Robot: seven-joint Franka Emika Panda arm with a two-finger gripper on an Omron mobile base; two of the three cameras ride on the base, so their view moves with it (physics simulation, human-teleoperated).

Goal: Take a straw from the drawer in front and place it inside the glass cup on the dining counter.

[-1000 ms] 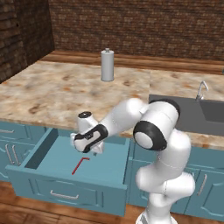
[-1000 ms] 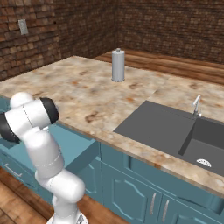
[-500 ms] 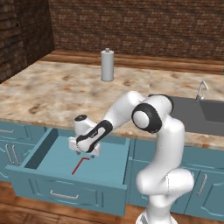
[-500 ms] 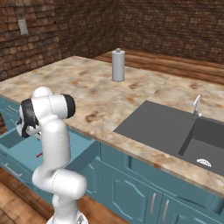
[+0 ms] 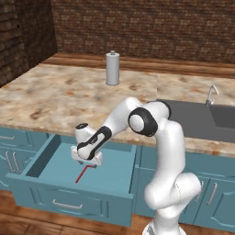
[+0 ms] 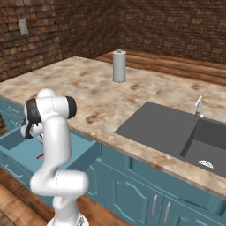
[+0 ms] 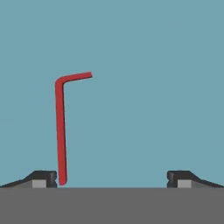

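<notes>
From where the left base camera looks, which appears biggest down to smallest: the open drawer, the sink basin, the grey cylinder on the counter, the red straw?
1. The drawer, nearest the camera.
2. The sink, though the picture's edge cuts it off.
3. The grey cylinder, standing farther back.
4. The straw, thin, lying in the drawer.

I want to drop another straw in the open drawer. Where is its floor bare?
The drawer floor is bare left of the straw and toward the right wall. The middle is crowded: the gripper hangs over the straw, jaws open.
</notes>
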